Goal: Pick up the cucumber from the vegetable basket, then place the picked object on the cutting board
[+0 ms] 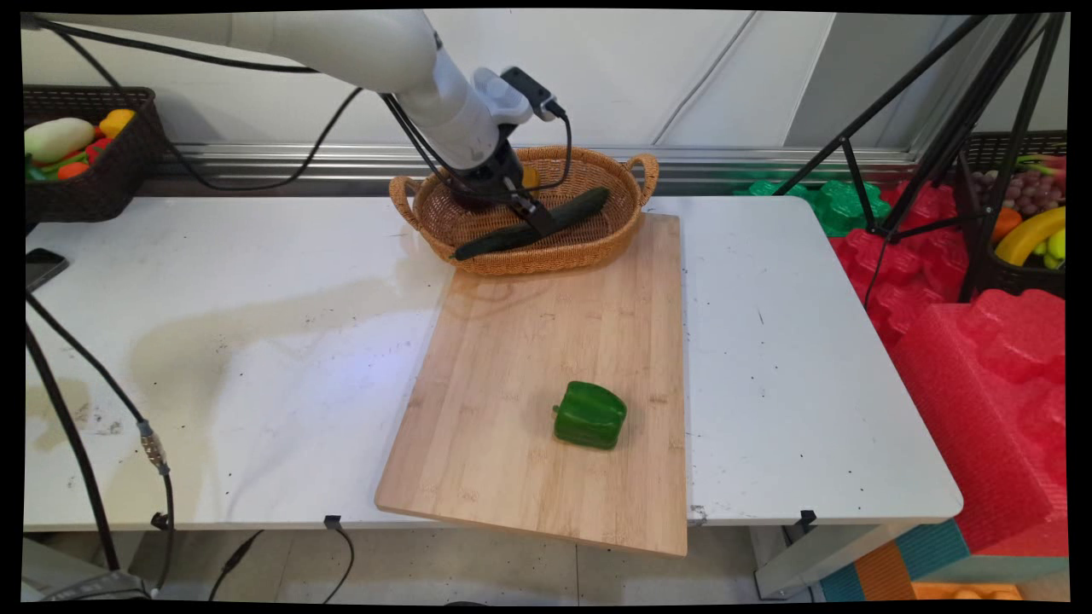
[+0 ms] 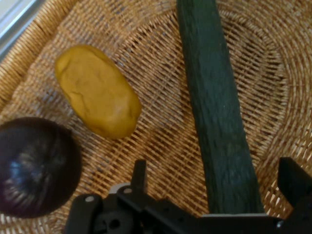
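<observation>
At the far left we are seeing a dark basket point(image 1: 94, 183) of mixed produce sitting at the back corner, and a phone point(image 1: 38, 267) lying at the left edge of the white table point(image 1: 256, 341).

Moving right, our arm is reaching down from the upper left into a wicker basket point(image 1: 529, 256) with two handles, which is standing at the back of the table and touching the far end of a wooden cutting board point(image 1: 546, 384). Our claw point(image 1: 533, 213) is hanging inside that basket, spread wide: in the hand view one finger point(image 2: 139, 175) is showing to the left of a long dark green cucumber point(image 2: 217, 122) and the other to its right, with neither pressing on it. So we are straddling the cucumber without gripping it.

The cucumber is lying slantwise across the basket floor. In the hand view, a yellow-brown potato point(image 2: 97, 92) is resting beside it, and a dark purple round vegetable point(image 2: 34, 165) is sitting just beside the potato, against the basket's wall.

Further right and nearer the camera, a green bell pepper point(image 1: 589, 414) is lying on the board, well apart from the basket.

Beyond the table's right edge we are seeing red foam blocks point(image 1: 981, 358), black tripod legs point(image 1: 938, 128) and another basket of fruit point(image 1: 1028, 230).
</observation>
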`<control>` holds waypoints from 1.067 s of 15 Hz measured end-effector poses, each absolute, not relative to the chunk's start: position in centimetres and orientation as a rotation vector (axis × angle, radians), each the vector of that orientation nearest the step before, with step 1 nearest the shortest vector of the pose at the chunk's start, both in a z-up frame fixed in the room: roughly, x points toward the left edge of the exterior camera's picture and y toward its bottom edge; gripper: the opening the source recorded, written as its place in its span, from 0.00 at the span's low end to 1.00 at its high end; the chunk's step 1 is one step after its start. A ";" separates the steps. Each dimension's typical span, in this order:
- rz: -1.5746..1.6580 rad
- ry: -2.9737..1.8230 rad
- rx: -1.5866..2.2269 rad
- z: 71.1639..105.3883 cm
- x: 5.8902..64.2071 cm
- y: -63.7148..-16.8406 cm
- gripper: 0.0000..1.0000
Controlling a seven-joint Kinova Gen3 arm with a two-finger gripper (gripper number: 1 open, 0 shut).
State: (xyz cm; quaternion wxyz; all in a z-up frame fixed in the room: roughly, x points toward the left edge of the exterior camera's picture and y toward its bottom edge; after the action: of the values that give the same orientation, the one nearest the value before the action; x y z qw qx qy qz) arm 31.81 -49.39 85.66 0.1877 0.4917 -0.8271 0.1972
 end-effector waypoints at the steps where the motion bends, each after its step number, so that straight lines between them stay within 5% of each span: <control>1: 0.545 -2.329 1.392 85.3 31.7 -49.7 1.00; 6: 0.502 -2.328 1.430 83.8 31.0 -50.8 1.00; 7: 0.497 -2.327 1.434 83.6 30.9 -50.9 0.00; 16: 0.556 -2.292 1.446 84.9 30.4 -50.6 0.00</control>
State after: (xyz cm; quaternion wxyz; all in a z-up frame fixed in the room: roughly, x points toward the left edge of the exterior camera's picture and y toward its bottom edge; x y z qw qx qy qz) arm 30.36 -50.60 84.91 0.1865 0.5137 -0.8138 0.1976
